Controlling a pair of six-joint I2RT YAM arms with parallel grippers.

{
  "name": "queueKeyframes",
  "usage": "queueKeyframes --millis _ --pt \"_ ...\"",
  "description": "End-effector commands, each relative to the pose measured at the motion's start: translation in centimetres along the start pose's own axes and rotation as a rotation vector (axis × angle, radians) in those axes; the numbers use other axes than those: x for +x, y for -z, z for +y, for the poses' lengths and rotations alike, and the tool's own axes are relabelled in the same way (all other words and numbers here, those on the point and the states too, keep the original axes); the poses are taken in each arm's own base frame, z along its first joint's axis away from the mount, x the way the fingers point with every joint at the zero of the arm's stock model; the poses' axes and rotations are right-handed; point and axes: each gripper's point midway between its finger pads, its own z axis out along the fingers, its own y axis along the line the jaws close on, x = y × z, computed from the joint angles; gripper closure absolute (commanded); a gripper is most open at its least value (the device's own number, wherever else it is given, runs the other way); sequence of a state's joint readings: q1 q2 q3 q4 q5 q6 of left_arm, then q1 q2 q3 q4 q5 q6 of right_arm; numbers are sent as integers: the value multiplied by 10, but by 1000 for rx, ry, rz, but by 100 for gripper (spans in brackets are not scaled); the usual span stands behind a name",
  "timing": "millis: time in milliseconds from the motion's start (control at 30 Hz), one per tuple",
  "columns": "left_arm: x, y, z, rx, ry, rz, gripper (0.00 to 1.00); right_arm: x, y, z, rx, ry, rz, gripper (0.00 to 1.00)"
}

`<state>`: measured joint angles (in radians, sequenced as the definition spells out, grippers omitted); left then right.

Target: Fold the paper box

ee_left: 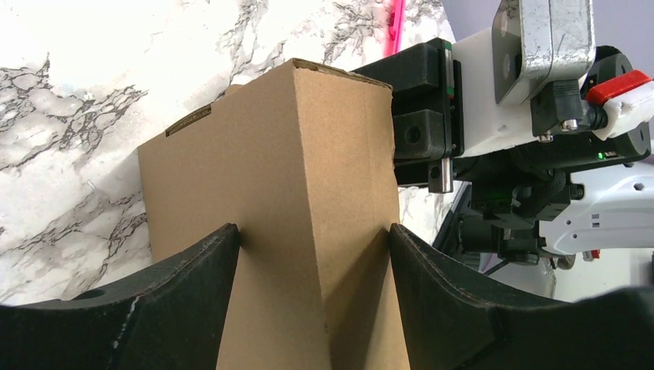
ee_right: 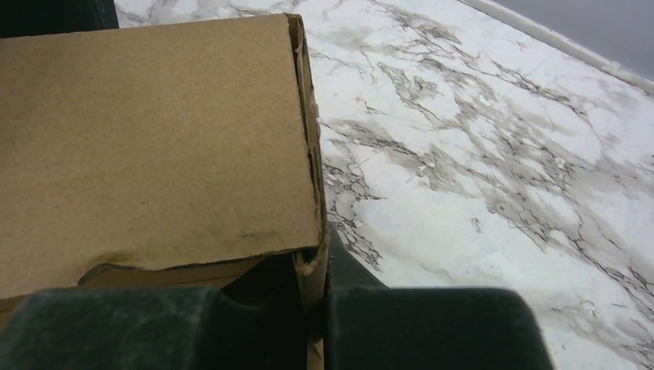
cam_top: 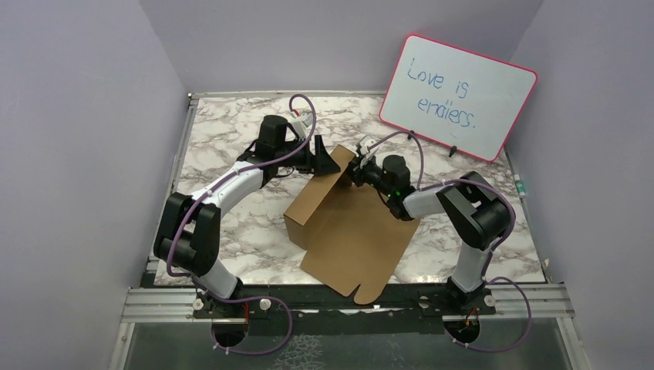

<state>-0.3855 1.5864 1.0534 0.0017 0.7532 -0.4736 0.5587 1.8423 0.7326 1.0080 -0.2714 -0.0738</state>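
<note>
Lavender walls point(cam_top: 69, 154), marble tabletop point(cam_top: 248, 254)

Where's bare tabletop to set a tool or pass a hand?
Free: near-left table between left arm and paper box; far strip beyond left pincer and right pincer, up to the back edge; a sliver between the box and right arm base. Crowded: centre, where both pincers grip the box's raised wall.
</note>
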Motion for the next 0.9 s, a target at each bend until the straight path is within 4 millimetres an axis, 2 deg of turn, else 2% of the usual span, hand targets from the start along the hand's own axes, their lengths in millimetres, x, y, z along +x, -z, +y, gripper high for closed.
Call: queueKeyframes --millis 0,100,267,333,533,700,867 --pt "20 -5 -27 114 8 93 30 -16 -6 -25 185 3 -44 92" --pt "22 -6 -28 118 9 98 30 -19 -12 -18 198 -8 -54 92" --pt "20 -6 -29 117 12 89 30 -13 -26 9 148 0 -47 88" --pt "19 -5 -30 118 14 86 30 -8 -27 10 190 3 -44 88" --pt "17 -3 -42 176 14 73 31 -9 -18 -13 371 -59 -81 86" --pt "17 -3 -43 180 17 72 30 -14 -26 -5 322 -94 -91 79" --pt "14 -2 -35 133 7 55 30 -13 -23 0 298 -98 -96 74"
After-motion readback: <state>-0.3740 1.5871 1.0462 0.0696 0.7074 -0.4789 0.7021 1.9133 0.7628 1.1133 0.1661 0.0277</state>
